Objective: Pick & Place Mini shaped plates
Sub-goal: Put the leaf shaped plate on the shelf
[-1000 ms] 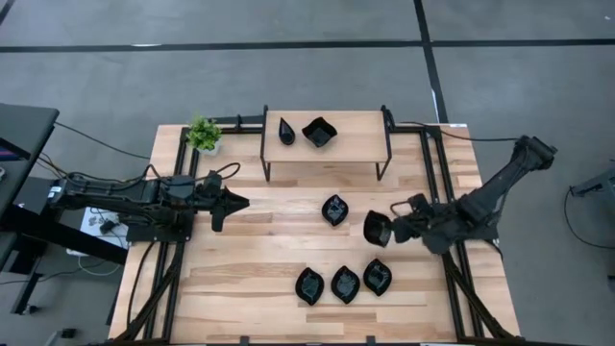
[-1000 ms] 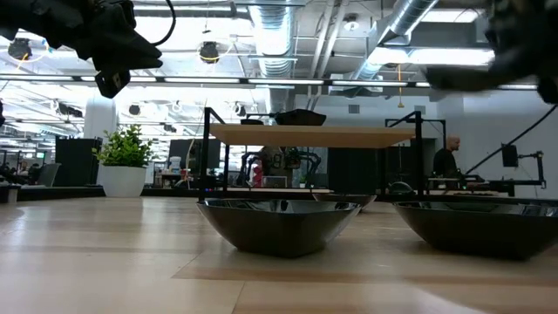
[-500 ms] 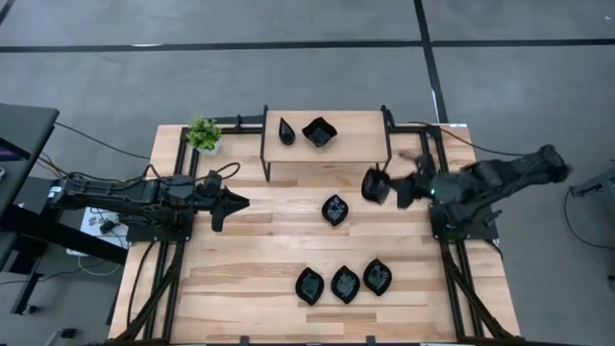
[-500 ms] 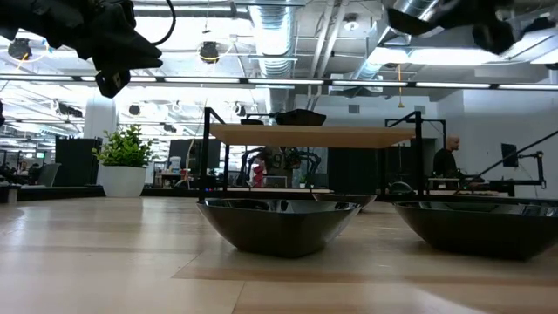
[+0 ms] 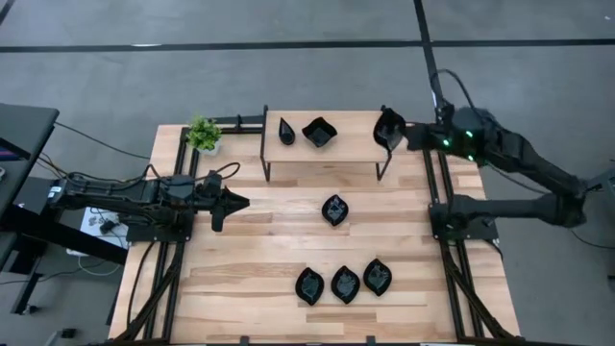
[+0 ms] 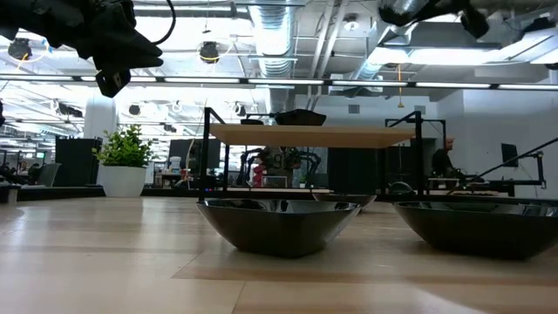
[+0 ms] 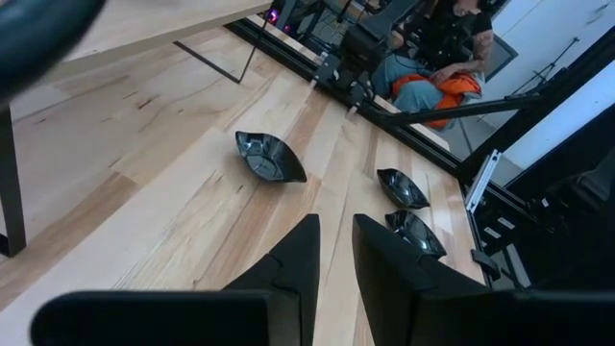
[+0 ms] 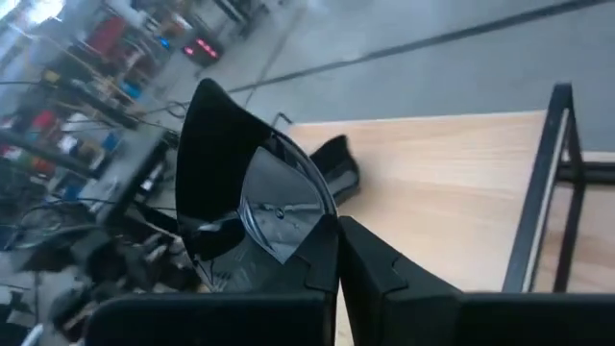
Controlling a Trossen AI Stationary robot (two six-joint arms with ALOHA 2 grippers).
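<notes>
The mini shaped plates are glossy black dishes. A teardrop [image 5: 286, 130] and a wavy square [image 5: 319, 132] sit on the raised wooden shelf [image 5: 351, 144]. A leaf-shaped one [image 5: 334, 210] lies at mid-table, and three more [image 5: 345, 284] form a row near the front edge. My right gripper [image 5: 402, 135] hangs over the shelf's right end, shut on another plate [image 5: 388, 129]. My left gripper [image 5: 242, 203] waits over the table's left side, with a narrow gap between its fingers [image 7: 335, 264]. My right gripper pinches the plate's rim [image 8: 309, 231] between its two fingers [image 8: 380, 269]. It comes level from the table's right side. The plate [image 8: 240, 183] is lifted clear above the shelf's right end and stands tipped on edge, its glossy hollow side showing in the right wrist view.
A small green plant [image 5: 203, 134] stands at the far left corner beside the shelf. Black shelf legs [image 5: 383, 168] and frame rails [image 5: 437, 183] run along the table's sides. Bare wood surrounds the single plate between the shelf and the front row. A seated person [image 7: 432, 67] shows beyond the table.
My right gripper, shut on the plate, has risen from over the table's right middle and swung toward the far edge, to the shelf's right end. The plate has travelled with it, staying tipped on edge. My left arm has kept still.
</notes>
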